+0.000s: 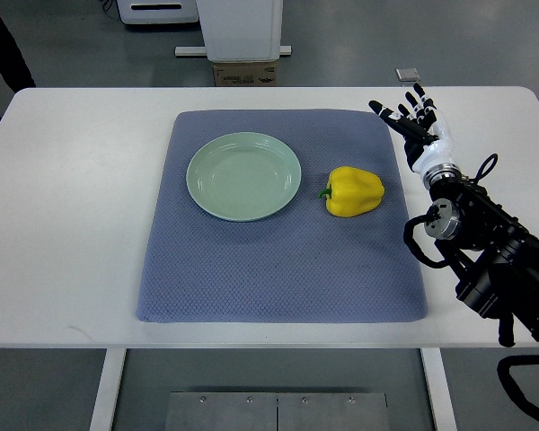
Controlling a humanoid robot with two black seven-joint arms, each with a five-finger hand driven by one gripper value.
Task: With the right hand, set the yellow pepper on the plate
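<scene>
Your right hand (416,121) is hovering over the table's (72,180) far right side, fingers spread wide and holding nothing, just off the edge of the blue-grey mat (251,269). On that mat you've got the pale green plate (243,176) sitting bare, and just right of it, not touching, the yellow pepper (353,192) lying on its side, stem toward the plate.
</scene>
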